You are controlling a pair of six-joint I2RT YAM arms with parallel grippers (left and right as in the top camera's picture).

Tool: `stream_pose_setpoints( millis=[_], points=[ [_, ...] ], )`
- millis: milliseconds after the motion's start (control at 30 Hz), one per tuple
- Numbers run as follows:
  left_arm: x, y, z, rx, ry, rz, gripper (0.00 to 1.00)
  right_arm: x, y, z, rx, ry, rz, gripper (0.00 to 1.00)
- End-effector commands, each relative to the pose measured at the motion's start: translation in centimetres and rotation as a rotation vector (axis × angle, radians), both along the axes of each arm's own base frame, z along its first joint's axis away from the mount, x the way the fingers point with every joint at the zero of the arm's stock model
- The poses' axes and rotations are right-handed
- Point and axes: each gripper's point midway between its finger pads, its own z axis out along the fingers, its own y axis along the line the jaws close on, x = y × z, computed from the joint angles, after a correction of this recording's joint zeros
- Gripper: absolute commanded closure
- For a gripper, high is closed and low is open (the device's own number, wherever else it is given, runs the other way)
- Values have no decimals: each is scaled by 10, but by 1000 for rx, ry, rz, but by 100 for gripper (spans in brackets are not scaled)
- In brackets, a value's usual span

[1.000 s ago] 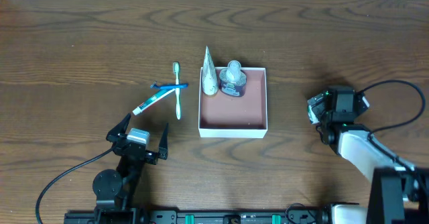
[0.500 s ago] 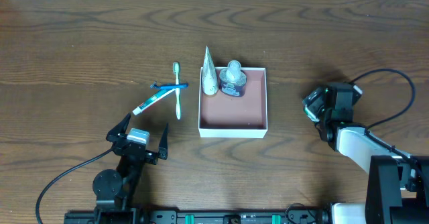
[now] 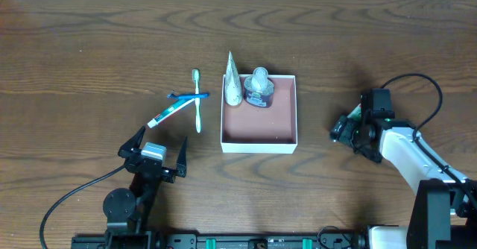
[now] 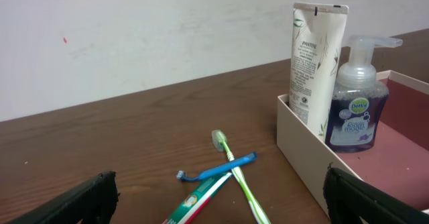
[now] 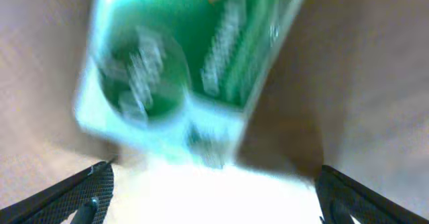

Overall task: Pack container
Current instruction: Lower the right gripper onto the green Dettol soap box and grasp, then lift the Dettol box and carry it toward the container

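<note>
The container is a shallow square box with white walls and a reddish-brown floor at the table's middle. A white tube and a purple pump bottle stand at its far edge; both show in the left wrist view, the tube beside the bottle. A green toothbrush, a blue toothbrush and a toothpaste tube lie crossed left of it. My left gripper is open and empty, nearer the front. My right gripper is open, right of the container, over a blurred green packet.
The left wrist view shows the container's near wall to the right and the crossed toothbrushes ahead between the jaws. A black cable loops behind the right arm. Brown wood table all round.
My right gripper has swung left and toward the front, closer to the container, and its wrist has turned. The left arm and the toiletries have not moved.
</note>
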Motion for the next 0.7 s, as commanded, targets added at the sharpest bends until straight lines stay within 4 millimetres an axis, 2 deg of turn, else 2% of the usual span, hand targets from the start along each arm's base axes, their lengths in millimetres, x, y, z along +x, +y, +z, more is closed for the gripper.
stream_pose_setpoints(
  millis=[0,133,300,467,667],
  points=[
    [0,0,-16,-1,47,1,2,-13,9,-5,56,79,48,3],
    [0,0,-16,-1,47,1,2,-6,9,4,55,75,55,1],
    [0,0,-16,-1,47,1,2,26,11,24,67,-19,47,1],
    [0,0,-16,-1,47,1,2,60,6,42,91,-135,-88,1],
    [0,0,-16,-1,47,1,2,57,-17,38,34,-123,-218,1]
  ],
)
